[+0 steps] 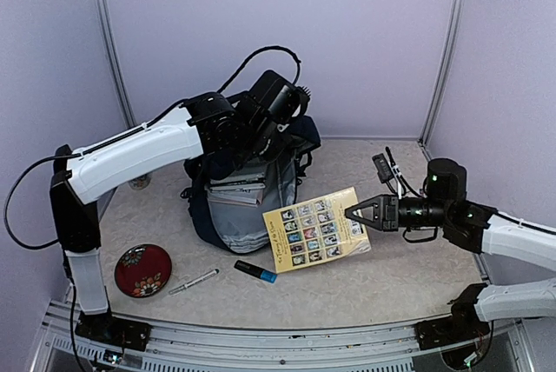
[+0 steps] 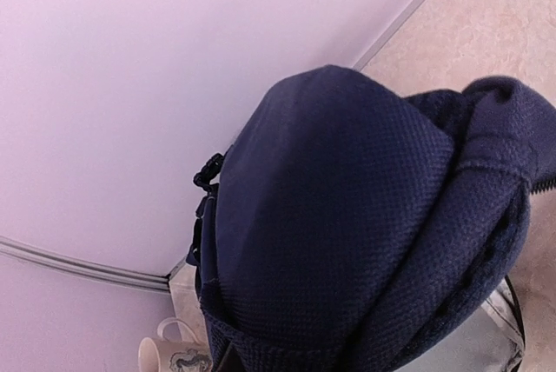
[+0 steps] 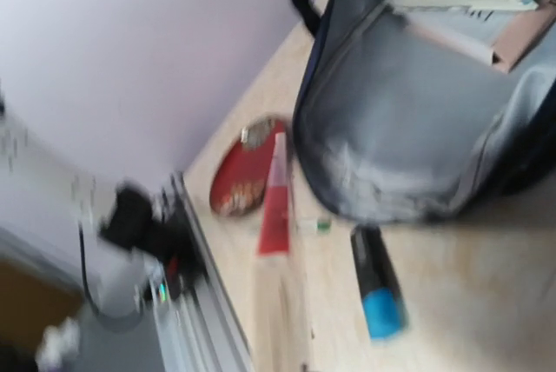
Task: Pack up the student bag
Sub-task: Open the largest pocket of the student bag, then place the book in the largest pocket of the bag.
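The student bag (image 1: 248, 207), navy with a grey lining, stands open at the table's middle with books (image 1: 236, 189) inside. My left gripper (image 1: 271, 133) is down on the bag's top edge. Its fingers are hidden in the left wrist view, where navy bag fabric (image 2: 347, 215) fills the middle of the frame, and it looks shut on that fabric. My right gripper (image 1: 356, 213) is shut on the right edge of a yellow book (image 1: 314, 225) with a grid of pictures. It holds the book tilted in front of the bag's opening. The right wrist view shows the book (image 3: 274, 194) edge-on before the open bag (image 3: 408, 129).
A red dish (image 1: 143, 269), a silver pen (image 1: 193, 282) and a black marker with a blue end (image 1: 255, 271) lie on the table in front of the bag. A mug (image 2: 165, 356) stands behind the bag on the left.
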`<action>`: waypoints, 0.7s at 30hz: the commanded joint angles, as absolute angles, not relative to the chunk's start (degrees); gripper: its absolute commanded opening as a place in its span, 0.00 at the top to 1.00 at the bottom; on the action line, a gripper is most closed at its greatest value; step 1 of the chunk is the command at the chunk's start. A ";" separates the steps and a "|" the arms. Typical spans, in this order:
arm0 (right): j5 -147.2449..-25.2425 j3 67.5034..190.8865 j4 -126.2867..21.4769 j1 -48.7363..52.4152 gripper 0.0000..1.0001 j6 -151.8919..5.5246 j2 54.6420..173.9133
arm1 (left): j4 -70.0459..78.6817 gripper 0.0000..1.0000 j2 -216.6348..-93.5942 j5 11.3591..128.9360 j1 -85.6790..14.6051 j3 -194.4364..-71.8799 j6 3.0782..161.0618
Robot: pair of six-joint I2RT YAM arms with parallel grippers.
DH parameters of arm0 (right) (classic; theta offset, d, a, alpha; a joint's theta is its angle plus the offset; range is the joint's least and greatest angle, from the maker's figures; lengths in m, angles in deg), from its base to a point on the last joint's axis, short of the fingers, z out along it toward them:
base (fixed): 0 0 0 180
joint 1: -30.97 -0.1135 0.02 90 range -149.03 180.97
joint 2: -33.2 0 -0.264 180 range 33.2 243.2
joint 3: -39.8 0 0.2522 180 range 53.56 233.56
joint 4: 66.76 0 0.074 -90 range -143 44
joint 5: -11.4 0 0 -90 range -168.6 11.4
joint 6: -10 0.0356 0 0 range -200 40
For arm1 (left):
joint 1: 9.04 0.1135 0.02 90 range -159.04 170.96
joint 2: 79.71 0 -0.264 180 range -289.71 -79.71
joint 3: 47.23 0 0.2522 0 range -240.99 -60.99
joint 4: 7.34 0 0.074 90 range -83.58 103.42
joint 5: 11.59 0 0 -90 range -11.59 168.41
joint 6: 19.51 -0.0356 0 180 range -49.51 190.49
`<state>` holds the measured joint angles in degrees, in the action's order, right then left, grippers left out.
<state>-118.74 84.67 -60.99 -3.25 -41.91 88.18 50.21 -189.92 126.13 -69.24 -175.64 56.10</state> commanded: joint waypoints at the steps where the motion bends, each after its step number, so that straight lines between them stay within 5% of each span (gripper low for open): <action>1: -108.07 86.05 -86.22 -4.76 1.00 -25.86 95.16 | 43.13 1.00 -193.14 126.43 -71.20 -190.58 57.75; 10: -94.21 98.12 -82.32 -4.98 1.00 -16.57 114.64 | 38.83 1.00 -193.62 125.14 -73.32 -197.61 55.64; 21: -75.14 97.43 -88.98 -4.98 1.00 -8.20 117.91 | 43.88 1.00 -192.88 118.10 -74.78 -194.77 60.84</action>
<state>-85.89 96.80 -83.41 -4.56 -11.23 119.02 53.29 -197.66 122.44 -73.29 -192.71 56.75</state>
